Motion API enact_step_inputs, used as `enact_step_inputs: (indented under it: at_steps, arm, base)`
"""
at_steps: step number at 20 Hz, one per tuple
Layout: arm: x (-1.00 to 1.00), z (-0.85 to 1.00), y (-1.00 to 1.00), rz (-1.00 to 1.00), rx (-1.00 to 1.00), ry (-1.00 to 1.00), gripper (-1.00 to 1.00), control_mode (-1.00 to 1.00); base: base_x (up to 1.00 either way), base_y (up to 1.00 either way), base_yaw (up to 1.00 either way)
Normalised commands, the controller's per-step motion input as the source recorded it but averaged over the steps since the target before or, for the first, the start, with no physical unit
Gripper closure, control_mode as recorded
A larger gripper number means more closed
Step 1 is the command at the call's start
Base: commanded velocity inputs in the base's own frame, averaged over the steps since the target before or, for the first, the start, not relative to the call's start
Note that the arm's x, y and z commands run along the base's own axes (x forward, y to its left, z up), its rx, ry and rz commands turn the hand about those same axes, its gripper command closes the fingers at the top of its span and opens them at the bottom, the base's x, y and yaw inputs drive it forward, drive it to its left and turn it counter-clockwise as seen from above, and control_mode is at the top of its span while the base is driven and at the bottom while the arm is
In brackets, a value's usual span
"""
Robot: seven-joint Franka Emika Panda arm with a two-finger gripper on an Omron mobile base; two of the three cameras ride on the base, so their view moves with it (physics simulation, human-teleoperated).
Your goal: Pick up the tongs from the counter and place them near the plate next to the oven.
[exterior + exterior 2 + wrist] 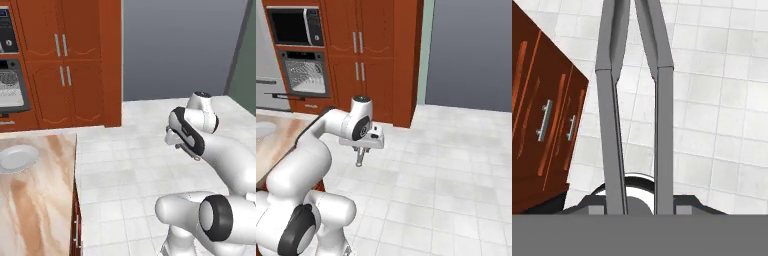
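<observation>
Base views flanking, hand view floorward

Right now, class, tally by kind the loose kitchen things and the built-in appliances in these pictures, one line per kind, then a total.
Tongs: 1, held in the pincer above the floor
Plate: 1, on the counter
Microwave: 1
Oven: 1
Refrigerator: 1
Total: 5

Even, bright rendered light, soft sheen on counter [35, 200], slightly soft, low-resolution detail
</observation>
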Motion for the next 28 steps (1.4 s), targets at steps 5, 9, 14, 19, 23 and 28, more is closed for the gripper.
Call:
enact_step_inputs:
  at_steps: [5, 9, 14, 19, 23, 28]
  arm:
    - [0.0, 0.0, 0.0, 0.0, 0.0, 0.0, 1.0, 1.0]
    - [0.0, 0.0, 0.0, 0.0, 0.0, 0.0, 1.0, 1.0]
    - [0.0, 0.0, 0.0, 0.0, 0.0, 0.0, 1.0, 1.0]
    - [0.0, 0.0, 0.0, 0.0, 0.0, 0.0, 1.0, 1.0]
    - [0.0, 0.0, 0.0, 0.0, 0.0, 0.0, 1.0, 1.0]
    - [0.0, 0.0, 0.0, 0.0, 0.0, 0.0, 1.0, 1.0]
  base:
    - [0.78, 0.0, 0.43]
    - [0.71, 0.0, 0.54]
    - [0.51, 0.0, 0.72]
    - [0.25, 0.0, 0.91]
    - [0.33, -0.02, 0.83]
    - [0.43, -0.06, 0.65]
